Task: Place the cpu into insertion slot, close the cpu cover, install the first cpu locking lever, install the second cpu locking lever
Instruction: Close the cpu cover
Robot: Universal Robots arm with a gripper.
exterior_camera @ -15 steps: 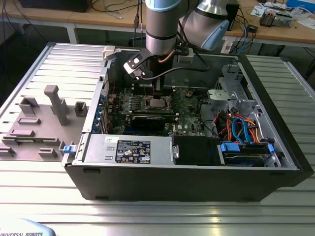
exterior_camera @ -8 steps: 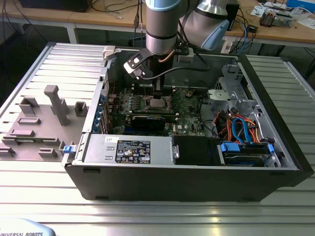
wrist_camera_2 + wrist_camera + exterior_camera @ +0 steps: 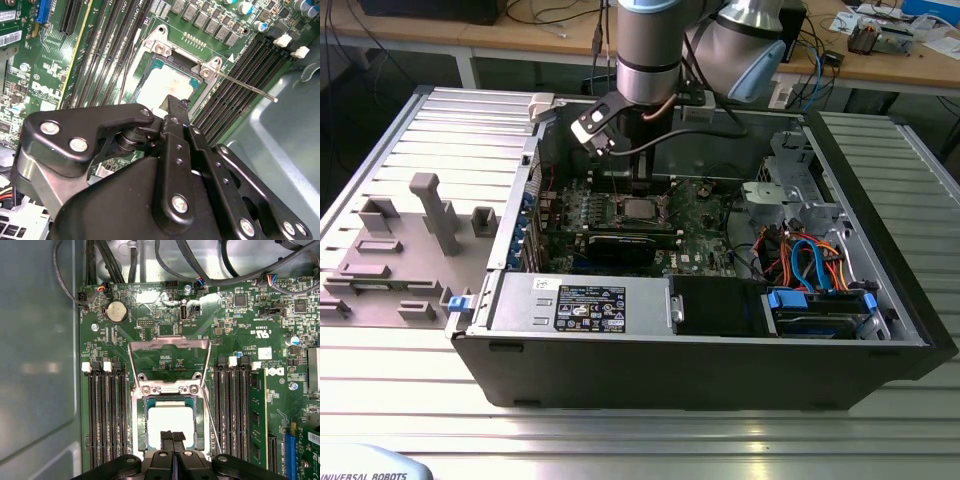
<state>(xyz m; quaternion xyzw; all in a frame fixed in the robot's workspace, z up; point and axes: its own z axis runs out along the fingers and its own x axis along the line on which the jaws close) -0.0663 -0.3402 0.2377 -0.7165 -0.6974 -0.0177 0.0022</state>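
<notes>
Atop ribbed table (image 3: pixel 620 440), case (image 3: pixel 620 375) with cpu (image 3: pixel 640 209)

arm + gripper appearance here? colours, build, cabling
Arm: silver-grey tube links, pale blue joint caps, black wrist ring, black-and-white module beside it, black cable. Gripper: matt black linkage bars and fingers, silver screw heads at pivots.

Exterior view sits high and back, looking down into the open computer case (image 3: pixel 700 370) as the arm (image 3: pixel 648 50) drops in at upper centre, while the first wrist view peers straight down and the second wrist view slants, both close over the motherboard (image 3: pixel 150 320), sharing the insertion slot (image 3: pixel 170 390) (image 3: pixel 160 47) just past the gripper (image 3: pixel 173 436) (image 3: pixel 172 102).
</notes>
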